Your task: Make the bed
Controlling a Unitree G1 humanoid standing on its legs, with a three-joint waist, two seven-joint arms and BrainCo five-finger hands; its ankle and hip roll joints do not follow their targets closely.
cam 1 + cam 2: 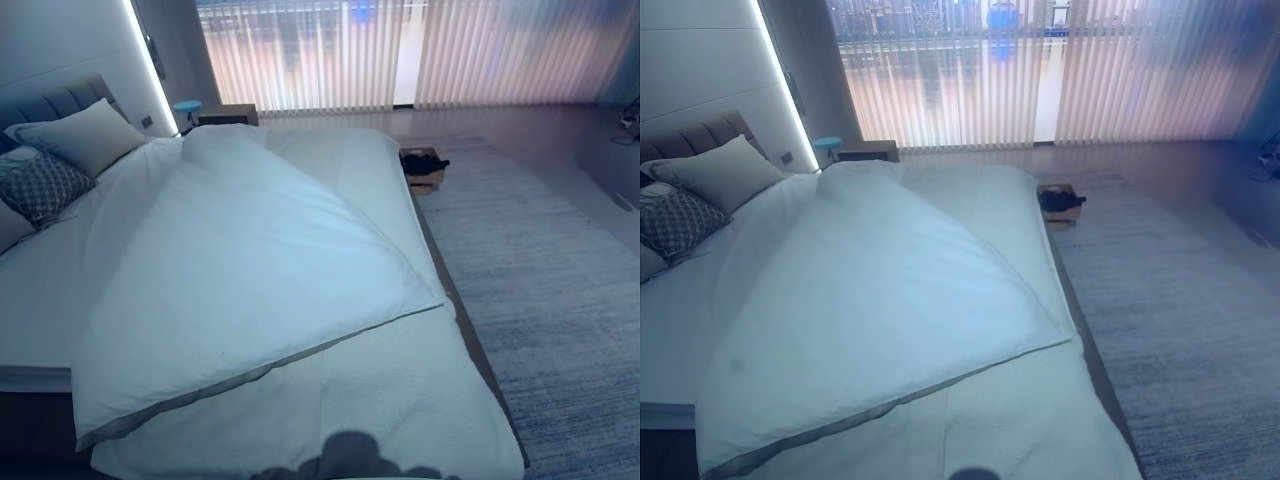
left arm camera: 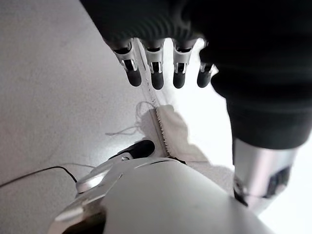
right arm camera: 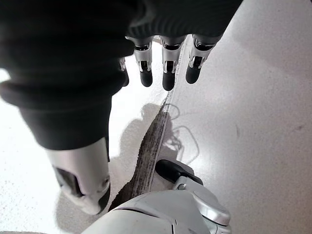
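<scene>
Both hands — left hand (image 2: 161, 58), right hand (image 3: 161, 53) — silver, dark-tipped fingers, seemingly ribbed black covers.

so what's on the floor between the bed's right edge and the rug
In the left eye view, a small box holding something dark sits there, beside the bed at the rug edge.

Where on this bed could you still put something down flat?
The bare sheet between the pillows and the folded-back duvet is free, as is the foot strip below the duvet's edge. The headboard corner is crowded with pillows.
</scene>
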